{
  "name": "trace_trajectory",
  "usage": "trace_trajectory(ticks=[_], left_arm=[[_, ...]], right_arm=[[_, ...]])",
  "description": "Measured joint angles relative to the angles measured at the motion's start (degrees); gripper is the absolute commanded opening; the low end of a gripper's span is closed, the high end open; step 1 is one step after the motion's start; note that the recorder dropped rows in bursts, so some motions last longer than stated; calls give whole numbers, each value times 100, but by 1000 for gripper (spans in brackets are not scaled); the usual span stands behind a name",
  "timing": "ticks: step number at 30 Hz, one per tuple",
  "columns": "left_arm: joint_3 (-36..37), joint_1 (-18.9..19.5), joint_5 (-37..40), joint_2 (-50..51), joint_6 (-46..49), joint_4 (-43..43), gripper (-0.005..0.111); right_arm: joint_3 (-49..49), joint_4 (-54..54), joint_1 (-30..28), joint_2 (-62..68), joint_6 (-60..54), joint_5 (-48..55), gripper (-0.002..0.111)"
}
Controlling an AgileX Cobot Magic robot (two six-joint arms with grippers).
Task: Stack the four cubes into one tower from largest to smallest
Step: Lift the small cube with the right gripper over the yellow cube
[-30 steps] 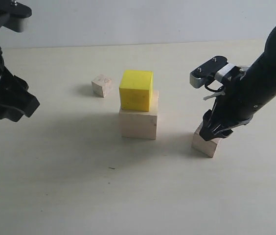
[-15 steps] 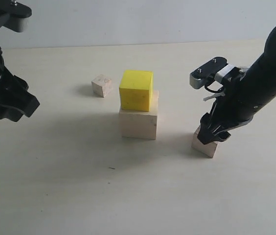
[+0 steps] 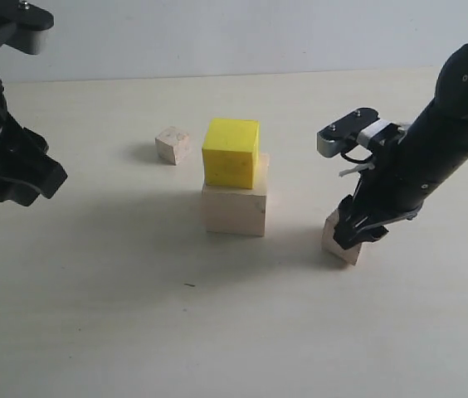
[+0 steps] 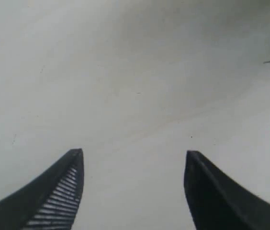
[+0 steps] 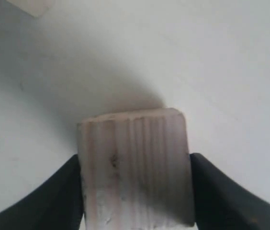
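On the pale table point(image 3: 134, 332) stand the large wood cube point(image 3: 234, 211) at centre and the smallest cube point(image 3: 173, 145) beyond it. The small wood cube point(image 3: 339, 245), further right, seems tilted on it.

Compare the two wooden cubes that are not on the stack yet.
The small cube is bigger than the smallest cube. The small cube sits clamped between the jaws of the right gripper; the smallest cube stands free, untouched. Both are pale bare wood.

Open table point(image 3: 134, 332) rings the yellow cube point(image 3: 231, 152); smallest cube point(image 3: 173, 145) stands behind-left, small cube point(image 3: 338, 246) right
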Motion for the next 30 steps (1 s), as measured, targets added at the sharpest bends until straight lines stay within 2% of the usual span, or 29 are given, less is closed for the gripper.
trace_trajectory(ticks=[4,5,10,21,25,30], left_arm=[[0,0,0,0,0,0,59],[0,0,0,0,0,0,59],[0,0,0,0,0,0,59],[0,0,0,0,0,0,59],[0,0,0,0,0,0,59],[0,0,0,0,0,0,59]], right_arm=[[-365,-104,0,-121,496,515,3],[-462,-172,0,-172,653,655,0],[-1024,-349,0,-364,1063,1334,0],[-2894,-303,49,-457,1124,2826,0],[-3530,-342,402,-457,1400,3075,0],[-4084,-822,1010,-432,2690,3181,0]])
